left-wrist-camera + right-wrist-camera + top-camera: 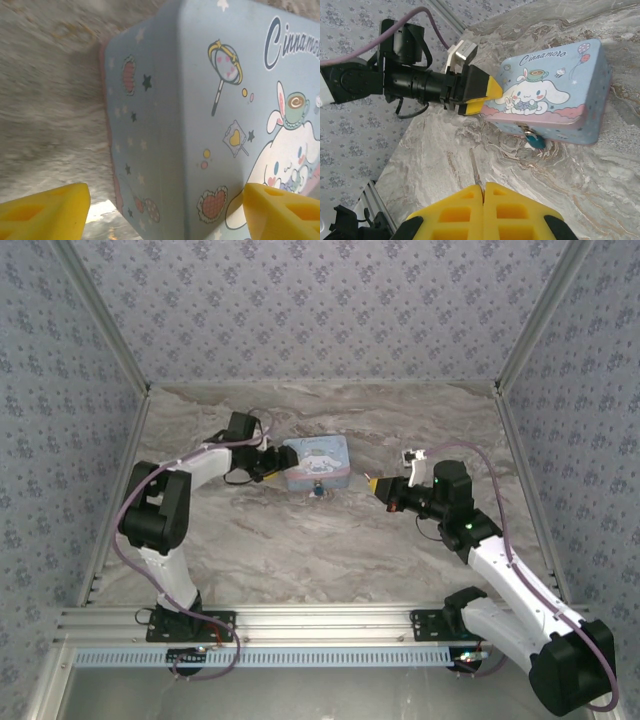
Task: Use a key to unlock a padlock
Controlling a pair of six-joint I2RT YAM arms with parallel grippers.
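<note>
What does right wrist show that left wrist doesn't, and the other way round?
Right wrist adds: the tiny teal-blue padlock hanging at the front of the pale blue cartoon-printed tin box, the slim silver-grey metal key poking from the shut right gripper, and the left gripper seen from outside, at the tin's end. Left wrist adds: a close look at that end wall, framed by its spread yellow fingertips. Both: the tin's lid print and the marble table.
</note>
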